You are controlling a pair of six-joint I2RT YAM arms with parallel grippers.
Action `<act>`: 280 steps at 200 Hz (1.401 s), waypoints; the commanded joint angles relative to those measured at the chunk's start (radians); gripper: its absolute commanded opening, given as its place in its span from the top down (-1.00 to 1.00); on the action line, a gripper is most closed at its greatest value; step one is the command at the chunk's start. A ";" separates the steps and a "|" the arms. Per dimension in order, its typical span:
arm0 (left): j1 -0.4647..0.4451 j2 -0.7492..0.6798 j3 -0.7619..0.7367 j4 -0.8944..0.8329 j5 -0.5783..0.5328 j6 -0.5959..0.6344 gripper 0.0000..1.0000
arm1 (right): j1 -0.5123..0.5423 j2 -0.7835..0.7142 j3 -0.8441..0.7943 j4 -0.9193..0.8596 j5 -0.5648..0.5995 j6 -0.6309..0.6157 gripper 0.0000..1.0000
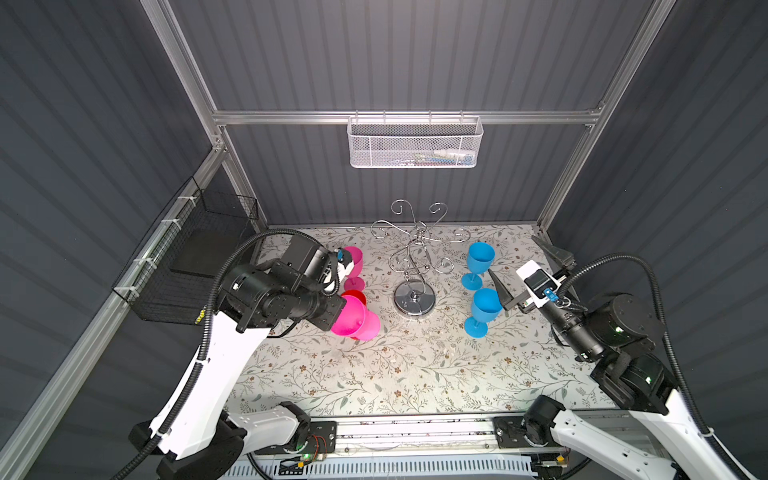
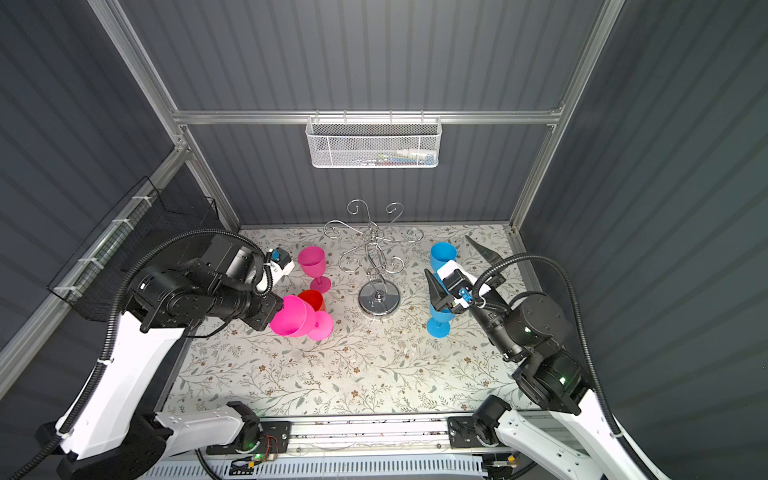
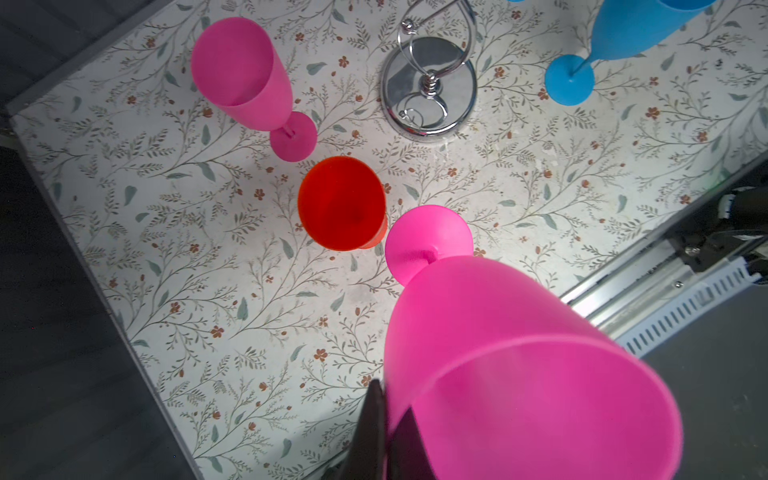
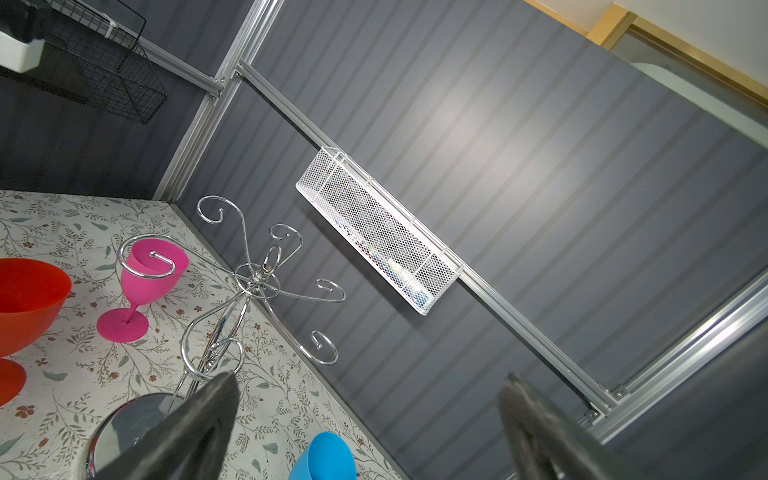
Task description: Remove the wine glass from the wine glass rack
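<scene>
The chrome wine glass rack [image 1: 414, 297] [image 2: 379, 297] [image 3: 428, 83] [image 4: 257, 278] stands at the back middle of the floral table, and no glass hangs from its arms. My left gripper [image 3: 392, 399] is shut on the rim of a pink wine glass [image 1: 355, 320] [image 2: 299, 318] [image 3: 519, 353]. One finger sits outside the wall and one inside. The glass hangs tilted above the table, left of the rack's base, with its foot pointing toward the rack. My right gripper [image 1: 511, 253] [image 2: 446, 253] [image 4: 372, 376] is open and holds nothing, right of the rack.
Left of the rack a second pink glass [image 1: 353, 257] and a red glass [image 1: 355, 296] stand upright. Two blue glasses [image 1: 480, 257] [image 1: 486, 305] stand right of it, near my right gripper. A white mesh basket [image 1: 413, 143] hangs on the back wall, a black wire basket [image 1: 187, 253] on the left.
</scene>
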 commanded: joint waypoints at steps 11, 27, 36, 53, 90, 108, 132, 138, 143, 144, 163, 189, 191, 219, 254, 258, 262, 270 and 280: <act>-0.058 0.013 -0.058 0.070 0.110 -0.038 1.00 | 0.004 -0.004 0.006 -0.003 0.016 0.016 -0.98; -0.104 0.024 -0.094 0.113 0.120 -0.073 1.00 | 0.005 -0.004 0.008 -0.008 0.019 0.019 -0.98; -0.131 0.031 -0.115 0.137 0.130 -0.089 1.00 | 0.005 -0.004 0.008 -0.010 0.019 0.020 -0.98; -0.176 0.054 -0.143 0.146 0.105 -0.122 1.00 | 0.005 -0.002 0.010 -0.015 0.021 0.023 -0.98; -0.274 0.105 -0.208 0.187 0.104 -0.176 1.00 | 0.006 -0.001 0.013 -0.022 0.019 0.029 -0.97; -0.309 0.120 -0.240 0.207 0.064 -0.205 1.00 | 0.005 -0.001 0.011 -0.027 0.019 0.034 -0.98; -0.336 0.132 -0.299 0.237 0.032 -0.238 1.00 | 0.004 0.000 0.010 -0.029 0.019 0.037 -0.98; -0.340 0.129 -0.317 0.257 0.036 -0.246 1.00 | 0.005 0.000 0.008 -0.029 0.019 0.037 -0.98; -0.344 0.129 -0.332 0.272 0.038 -0.252 1.00 | 0.006 0.000 0.008 -0.030 0.020 0.036 -0.98; -0.345 0.129 -0.334 0.275 0.038 -0.253 1.00 | 0.006 0.001 0.008 -0.030 0.020 0.036 -0.98; -0.361 0.135 -0.357 0.306 -0.008 -0.280 1.00 | 0.004 0.001 0.010 -0.035 0.023 0.038 -0.98; -0.367 0.165 -0.360 0.309 -0.046 -0.296 1.00 | 0.005 -0.003 0.009 -0.045 0.023 0.042 -0.98; -0.367 0.168 -0.360 0.309 -0.047 -0.297 1.00 | 0.005 -0.003 0.008 -0.046 0.024 0.044 -0.98; -0.371 0.195 -0.409 0.338 -0.052 -0.303 1.00 | 0.005 -0.010 0.004 -0.054 0.032 0.043 -0.98; -0.378 0.246 -0.404 0.335 -0.065 -0.307 1.00 | 0.004 -0.018 0.002 -0.065 0.034 0.051 -0.98; -0.380 0.254 -0.402 0.332 -0.065 -0.305 1.00 | 0.005 -0.018 0.001 -0.065 0.034 0.052 -0.98; -0.381 0.262 -0.399 0.328 -0.066 -0.303 1.00 | 0.006 -0.019 0.001 -0.066 0.035 0.052 -0.98; -0.384 0.275 -0.393 0.324 -0.065 -0.301 1.00 | 0.006 -0.020 0.000 -0.066 0.037 0.052 -0.98; -0.388 0.288 -0.390 0.324 -0.060 -0.297 1.00 | 0.004 -0.020 -0.001 -0.070 0.036 0.052 -0.98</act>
